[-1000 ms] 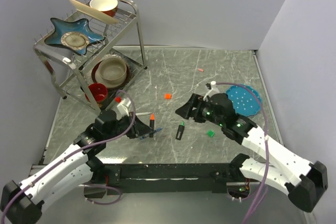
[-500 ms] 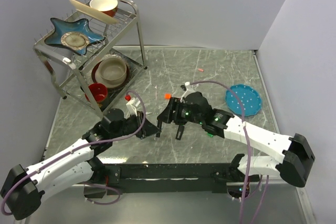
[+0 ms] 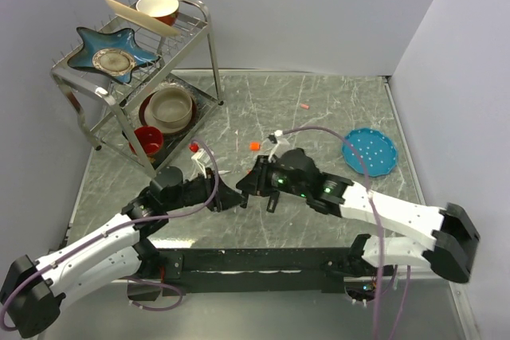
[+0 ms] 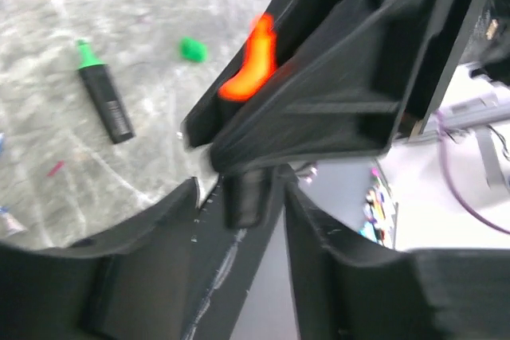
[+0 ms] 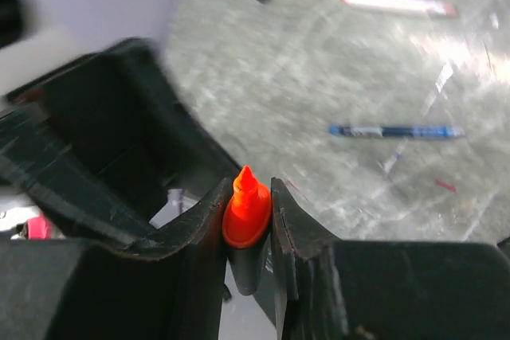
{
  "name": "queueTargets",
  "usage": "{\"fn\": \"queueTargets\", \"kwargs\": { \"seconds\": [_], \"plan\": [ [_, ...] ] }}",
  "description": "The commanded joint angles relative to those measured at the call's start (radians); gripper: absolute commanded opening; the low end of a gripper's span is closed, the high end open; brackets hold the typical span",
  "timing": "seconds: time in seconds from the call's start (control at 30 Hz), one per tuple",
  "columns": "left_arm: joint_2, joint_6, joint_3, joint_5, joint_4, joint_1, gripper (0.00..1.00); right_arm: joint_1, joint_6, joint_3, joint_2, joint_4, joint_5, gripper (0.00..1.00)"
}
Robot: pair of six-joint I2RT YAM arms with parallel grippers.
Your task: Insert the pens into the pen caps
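- Right hand (image 5: pixel 247 187) was by the blue plate (image 3: pixel 369 151) a second ago. It's now well left of it, pinching the orange-tipped highlighter (image 4: pixel 253 65).
- Left hand (image 4: pixel 241 190) has spread off its barrel.
- Four pens: that one, green-tipped highlighter (image 4: pixel 103 101), blue ballpoint (image 5: pixel 394 130), white-pink pen (image 5: pixel 394 1).
- Three caps on the surface (image 3: pixel 335 93): orange cap (image 3: pixel 254 146), green cap (image 4: pixel 191 49), pink cap (image 3: pixel 304 106).

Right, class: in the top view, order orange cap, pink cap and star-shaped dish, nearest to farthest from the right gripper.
1. orange cap, just beyond the right gripper.
2. pink cap, back right.
3. star-shaped dish, on rack, left.
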Motion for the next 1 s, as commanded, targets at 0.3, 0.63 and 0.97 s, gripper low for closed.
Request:
{"fn": "queueTargets", "kwargs": {
  "seconds": [0.3, 0.63, 0.97],
  "plan": [
    [-0.013, -0.198, -0.005, 0.376, 0.468, -0.003, 0.58, 0.004, -0.127, -0.23, -0.253, 0.747, -0.308, 0.0],
    [-0.033, -0.215, -0.025, 0.403, 0.508, -0.003, 0.39, 0.016, -0.115, -0.221, -0.19, 0.833, -0.356, 0.0],
    [0.012, -0.196, -0.005, 0.394, 0.492, -0.003, 0.05, 0.055, -0.187, -0.194, -0.17, 0.717, -0.301, 0.08]
  ]
}}
